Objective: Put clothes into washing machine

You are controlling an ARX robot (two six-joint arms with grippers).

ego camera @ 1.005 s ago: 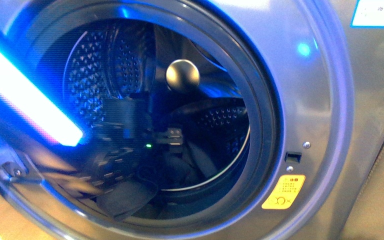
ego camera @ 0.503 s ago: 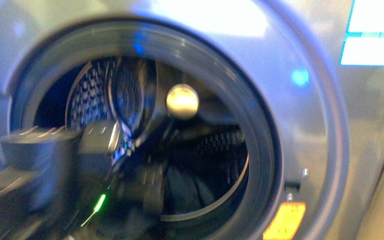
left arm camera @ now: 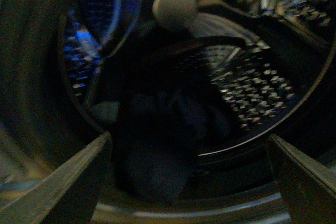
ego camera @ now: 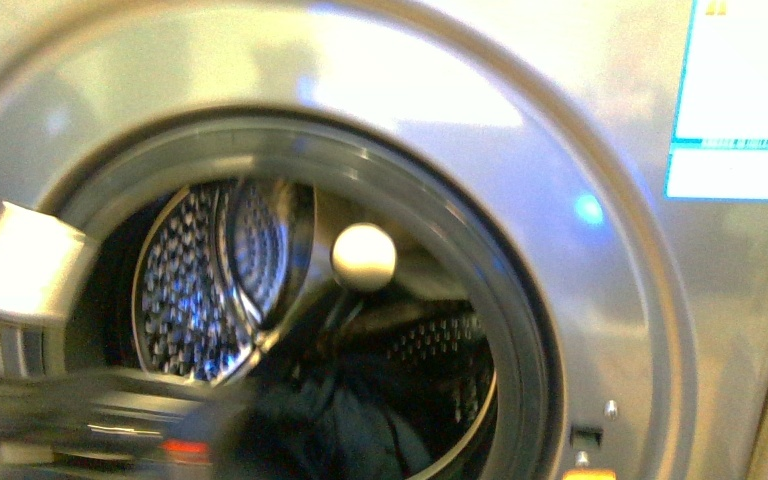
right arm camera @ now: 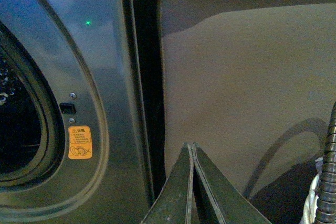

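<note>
Count: one washing machine [ego camera: 600,300], one drum [ego camera: 190,290], one round pale knob [ego camera: 364,257] inside it. One pile of dark clothes [left arm camera: 157,135] in the drum. One blue-white label [ego camera: 740,100], one orange sticker [right arm camera: 80,142]. Two of my left fingers [left arm camera: 68,187] visible, spread; right pair [right arm camera: 181,192] pressed together.

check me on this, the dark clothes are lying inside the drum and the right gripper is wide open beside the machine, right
Not quite. The clothes do lie inside the washing machine drum, as the left wrist view shows. But the right gripper is shut, not open: in the right wrist view its fingers press together with nothing between them, beside the machine's front.
</note>
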